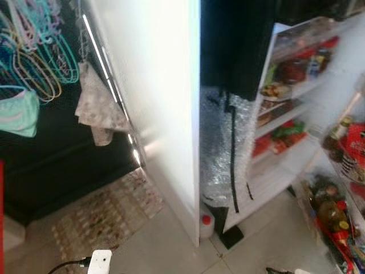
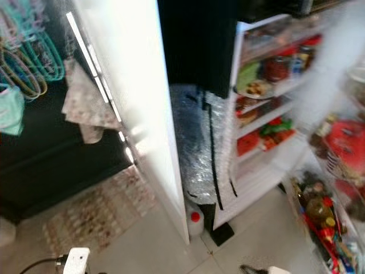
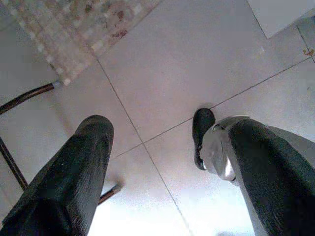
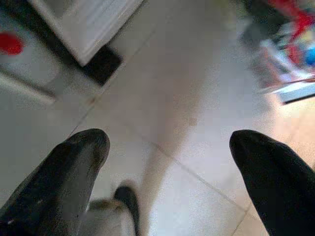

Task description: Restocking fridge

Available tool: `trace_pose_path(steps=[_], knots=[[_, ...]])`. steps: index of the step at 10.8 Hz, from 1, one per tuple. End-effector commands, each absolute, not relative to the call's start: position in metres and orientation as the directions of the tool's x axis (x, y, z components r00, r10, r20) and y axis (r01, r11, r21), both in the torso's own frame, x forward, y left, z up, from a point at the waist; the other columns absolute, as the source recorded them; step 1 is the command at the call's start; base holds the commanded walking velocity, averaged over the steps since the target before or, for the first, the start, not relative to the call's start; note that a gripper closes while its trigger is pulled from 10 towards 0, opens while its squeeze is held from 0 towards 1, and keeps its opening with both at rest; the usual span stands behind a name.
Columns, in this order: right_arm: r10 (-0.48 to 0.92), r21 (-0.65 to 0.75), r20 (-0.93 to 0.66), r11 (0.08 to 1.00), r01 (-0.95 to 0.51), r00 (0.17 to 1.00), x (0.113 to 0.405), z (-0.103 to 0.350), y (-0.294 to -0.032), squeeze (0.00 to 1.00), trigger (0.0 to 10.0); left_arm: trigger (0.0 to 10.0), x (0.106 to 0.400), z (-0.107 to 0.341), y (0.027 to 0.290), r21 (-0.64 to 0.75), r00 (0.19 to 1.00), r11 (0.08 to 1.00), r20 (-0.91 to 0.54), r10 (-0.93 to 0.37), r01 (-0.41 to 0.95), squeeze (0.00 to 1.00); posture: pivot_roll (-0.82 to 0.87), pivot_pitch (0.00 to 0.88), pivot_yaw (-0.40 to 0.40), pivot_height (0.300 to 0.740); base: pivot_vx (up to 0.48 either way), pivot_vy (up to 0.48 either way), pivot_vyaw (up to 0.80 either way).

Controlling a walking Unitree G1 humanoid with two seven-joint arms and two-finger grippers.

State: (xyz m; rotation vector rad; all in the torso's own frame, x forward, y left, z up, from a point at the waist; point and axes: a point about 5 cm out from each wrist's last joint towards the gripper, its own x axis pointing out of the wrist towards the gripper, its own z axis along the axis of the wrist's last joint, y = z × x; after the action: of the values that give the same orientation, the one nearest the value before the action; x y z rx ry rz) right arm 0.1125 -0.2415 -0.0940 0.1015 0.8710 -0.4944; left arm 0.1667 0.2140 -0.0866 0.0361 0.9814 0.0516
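**A:** Where does the restock stand?

**B:** I'd judge it barely begun on my end. The fridge [image 1: 285, 131] is open on the right of the scene, its shelves [image 1: 288, 117] already carrying jars and red packets, and the door rack [image 1: 342, 171] at near right is full of bottles. I can't tell what was added and what was there all along. Nothing is in hand to load.

**A:** And the tools?

**B:** Both hang low over the tiled floor [image 3: 197, 59], well short of the fridge. The left tool [image 3: 162, 162] is spread wide and empty, with the rug's [image 3: 74, 34] edge beyond it. The right tool [image 4: 170, 162] is spread and empty too; beyond its fingertips I see the fridge's bottom corner and a white jug with a red cap [image 4: 19, 54].

**A:** Anything else around?

**B:** A white panel [image 1: 154, 85] stands left of the fridge, silver bubble wrap [image 1: 225, 148] in the gap between them. Further left, a cloth [image 1: 97, 111] and teal hangers [image 1: 40, 51] hang against a dark wall.
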Motion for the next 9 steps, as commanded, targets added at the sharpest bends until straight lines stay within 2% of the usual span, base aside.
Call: trace_pose_path(steps=[1, 2, 5, 7, 8, 9], knots=[[-0.431, -0.137, -0.706, 0.862, 0.488, 0.562, 0.134, -0.087, -0.236, 0.0, 10.0, 10.0, 0.163, -0.087, 0.22, 0.075, 0.543, 0.997, -0.836, 0.075, -0.022, 0.0, -0.06, 0.0, 0.078, 0.74, 0.0, 0.0, 0.0], [-0.539, -0.154, -0.563, 0.813, 0.562, 0.626, 0.181, -0.062, -0.242, 0.0, 10.0, 10.0, 0.164, -0.087, 0.221, 0.082, 0.546, 0.996, -0.834, 0.084, -0.028, 0.0, -0.06, 0.0, 0.083, 0.74, 0.0, 0.0, 0.0], [-0.656, -0.18, -0.442, 0.733, 0.656, 0.612, 0.184, -0.047, -0.259, 0.0, 10.0, 10.0, 0.167, -0.085, 0.223, 0.087, 0.552, 0.996, -0.829, 0.09, -0.032, 0.0, -0.07, 0.0, 0.088, 0.74, 0.0, 0.0, 0.0], [-0.618, -0.181, -0.45, 0.77, 0.611, 0.645, 0.188, -0.047, -0.251, 0.0, 10.0, 10.0, 0.169, -0.084, 0.223, 0.089, 0.554, 0.996, -0.828, 0.09, -0.028, 0.0, -0.07, 0.0, 0.086, 0.74, 0.0, 0.0, 0.0], [-0.57, -0.217, -0.435, 0.817, 0.533, 0.697, 0.187, -0.049, -0.242, 0.0, 10.0, 10.0, 0.169, -0.084, 0.223, 0.09, 0.555, 0.996, -0.827, 0.091, -0.03, 0.0, -0.07, 0.0, 0.084, 0.74, 0.0, 0.0, 0.0], [-0.602, -0.248, -0.417, 0.796, 0.552, 0.681, 0.176, -0.051, -0.24, 0.0, 10.0, 10.0, 0.169, -0.084, 0.222, 0.09, 0.555, 0.995, -0.827, 0.093, -0.032, 0.0, -0.07, 0.0, 0.081, 0.74, 0.0, 0.0, 0.0]])
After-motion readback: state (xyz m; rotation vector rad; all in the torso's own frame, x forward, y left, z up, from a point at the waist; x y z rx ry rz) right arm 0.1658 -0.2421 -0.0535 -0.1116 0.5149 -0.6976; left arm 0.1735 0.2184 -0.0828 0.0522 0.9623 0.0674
